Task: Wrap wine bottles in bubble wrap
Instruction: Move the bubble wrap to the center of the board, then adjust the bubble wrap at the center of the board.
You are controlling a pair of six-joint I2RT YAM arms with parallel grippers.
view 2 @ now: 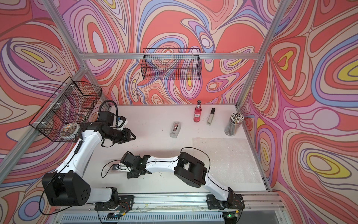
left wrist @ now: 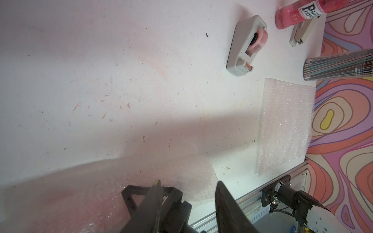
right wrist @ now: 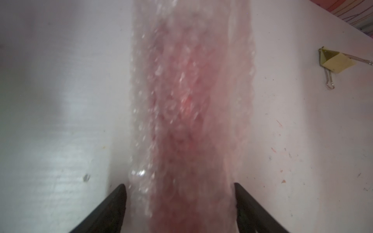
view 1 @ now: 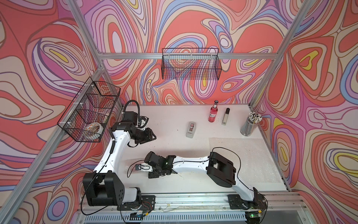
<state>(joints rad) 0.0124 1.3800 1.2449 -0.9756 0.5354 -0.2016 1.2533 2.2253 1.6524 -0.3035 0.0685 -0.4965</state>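
1. Location. Take 12 o'clock as the back wall in a top view. The wrapped bottle (right wrist: 191,111) lies on its side on the table (view 1: 174,120) at about 8 o'clock, under the right wrist. Pink liquid shows through the bubble wrap (left wrist: 80,191) rolled around it. The bare bottle (view 1: 213,112) stands upright at 1 o'clock. The flat sheet (view 1: 246,159) lies at 4 o'clock, well apart from it.

2. End effectors. The right gripper (right wrist: 178,184) straddles the roll with its jaws spread, 1 finger at each flank, and shows no visible squeeze on the film. The left gripper (left wrist: 188,182) hangs at 10 o'clock, jaws partly apart and empty.

3. Handling (judged).
- Bottles: liquid-filled glass is likely heavy for its size, rigid and breakable. The round body probably rolls freely.
- Film: light, soft and springy. A loose edge is likely to unroll if it is not held down.
- Hold points: take the wrapped bottle across the widest part of the body, not the neck, with moderate force. Take the bare bottle on the body below the neck, since bare glass may slip.
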